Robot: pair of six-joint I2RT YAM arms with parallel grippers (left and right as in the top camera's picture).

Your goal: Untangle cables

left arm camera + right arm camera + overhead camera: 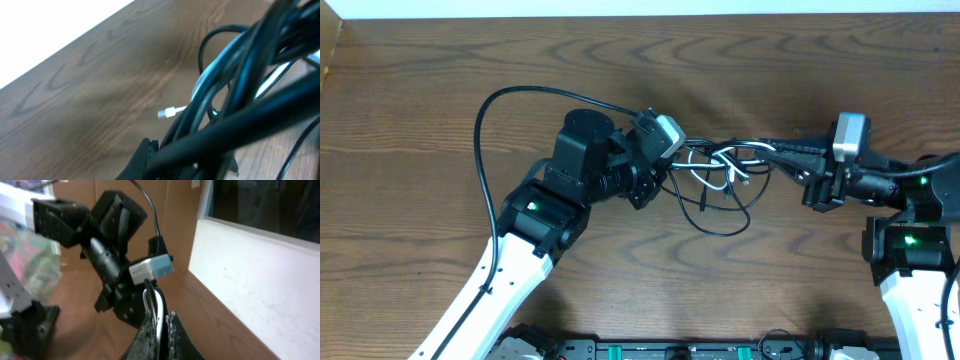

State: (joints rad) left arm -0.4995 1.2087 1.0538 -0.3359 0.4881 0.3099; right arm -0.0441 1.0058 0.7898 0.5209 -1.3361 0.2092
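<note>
The cables (718, 178) lie in a tangle of thin black loops with one white cord (728, 160) at the table's middle, stretched between my two grippers. My left gripper (670, 165) is shut on the tangle's left side. In the left wrist view a thick bundle of black cables (235, 100) runs out from its jaws (187, 161), and a small white plug (169, 113) sticks out beside the bundle. My right gripper (777, 160) is shut on the tangle's right end. Its grey pads (150, 332) pinch a white and a black cord (158, 311).
A thick black arm cable (485, 130) arches over the table left of the left arm. The wooden table (420, 80) ends at the far edge against a white wall (250, 275). The left arm's wrist (100, 240) stands close in front of the right gripper.
</note>
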